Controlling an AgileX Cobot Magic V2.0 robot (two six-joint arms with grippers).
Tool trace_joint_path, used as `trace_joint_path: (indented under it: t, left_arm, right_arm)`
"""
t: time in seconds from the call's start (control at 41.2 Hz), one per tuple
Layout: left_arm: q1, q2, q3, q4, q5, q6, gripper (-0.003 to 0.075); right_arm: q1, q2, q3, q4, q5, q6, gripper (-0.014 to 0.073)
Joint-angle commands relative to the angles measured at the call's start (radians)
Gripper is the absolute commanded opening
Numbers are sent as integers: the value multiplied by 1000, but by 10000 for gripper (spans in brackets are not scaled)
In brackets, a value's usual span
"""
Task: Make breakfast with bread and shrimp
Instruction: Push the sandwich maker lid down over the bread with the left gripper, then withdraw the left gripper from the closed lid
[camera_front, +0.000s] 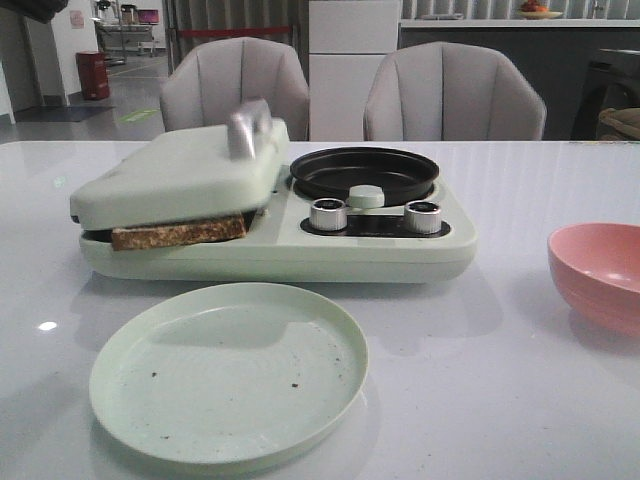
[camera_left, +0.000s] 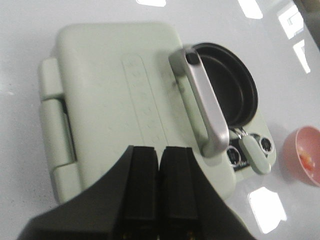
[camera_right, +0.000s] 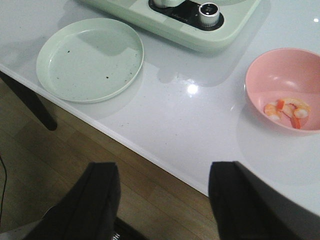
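A slice of bread with a dark crust sticks out from under the pale green lid of the breakfast maker; the lid rests slightly ajar on it. In the left wrist view my left gripper is shut on nothing, hovering over the lid close to its silver handle. The shrimp lie in the pink bowl at the table's right. My right gripper is open and empty, beyond the table's front edge above the floor. Only part of my left gripper shows in the front view.
A black round pan sits in the maker's right half, behind two silver knobs and a pale green knob. A pale green plate with crumbs lies in front. Two chairs stand behind the table.
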Motion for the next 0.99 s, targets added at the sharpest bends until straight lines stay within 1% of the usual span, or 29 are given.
trace_joint_path:
  t: [0.0, 0.218, 0.388, 0.534, 0.607, 0.825, 0.97]
  left_arm:
    - [-63, -119, 24, 4, -27, 14, 100]
    - [-247, -320, 230, 83, -160, 23, 100]
    - [-417, -485, 393, 219, -248, 23, 100]
    - [-515, -610, 530, 288, -307, -43, 102]
    - [-535, -676, 585, 377, -320, -121, 102]
    - [-538, -852, 698, 694, -324, -452, 102]
    - [-538, -943, 726, 719, -318, -457, 101]
  right_arm:
    - [0, 6, -23, 5, -61, -2, 493]
    - [0, 6, -23, 5, -61, -2, 493]
    - [0, 6, -23, 5, -61, -2, 493]
    - [0, 6, -23, 5, -61, -2, 493]
    - [0, 6, -23, 5, -61, -2, 493]
    - [0, 6, -23, -9, -68, -7, 493]
    - [0, 6, -23, -23, -77, -7, 493]
